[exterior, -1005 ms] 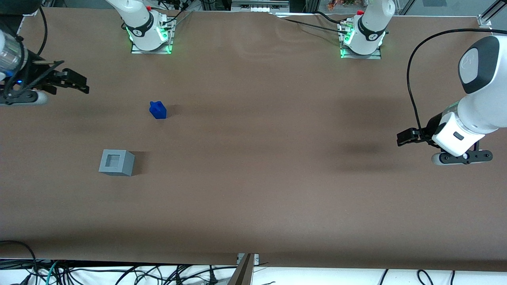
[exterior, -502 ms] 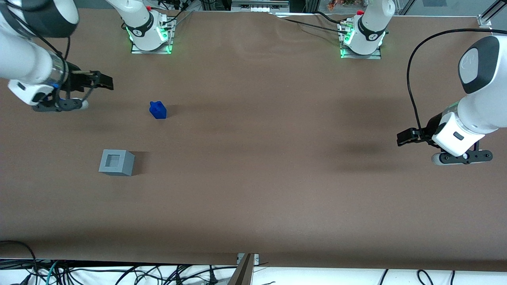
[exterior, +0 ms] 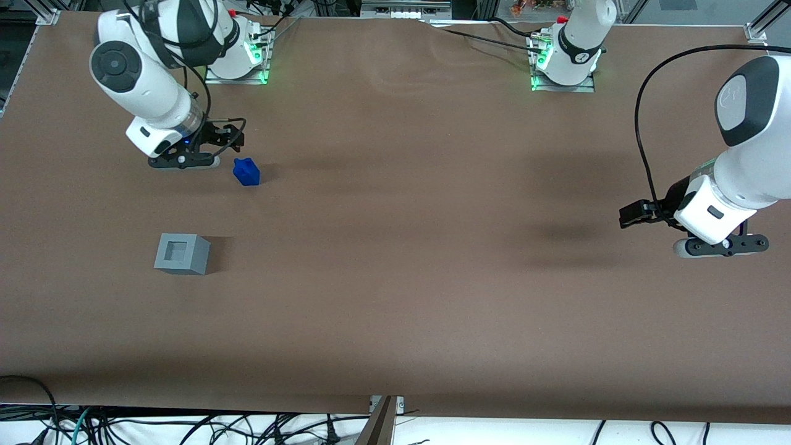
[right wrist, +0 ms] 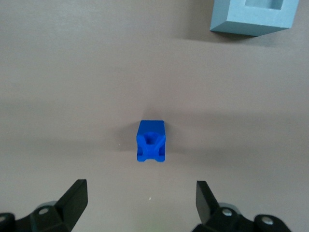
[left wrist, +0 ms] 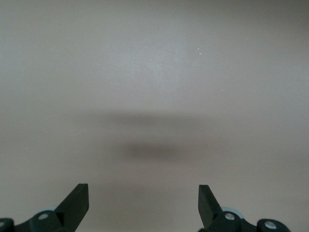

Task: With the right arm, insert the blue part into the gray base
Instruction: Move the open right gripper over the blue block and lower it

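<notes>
The blue part [exterior: 246, 172] [right wrist: 151, 141] stands on the brown desk [exterior: 432, 296], touching nothing. The claw [exterior: 230, 137] [right wrist: 140, 198] of the right arm [exterior: 145, 77] hangs high above it, with its fingers [right wrist: 75, 198] spread wide and holding nothing. The gray base [exterior: 181, 253] [right wrist: 253, 17] sits apart, nearer the front camera, its square recess facing up.

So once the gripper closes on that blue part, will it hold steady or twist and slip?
The blue part looks like rigid plastic, so it likely won't deform. Its knobbly stepped top may let it twist unless the open gripper hovering high above it closes on the flat sides. Small, probably light, it sits flat and seems unlikely to roll.
</notes>
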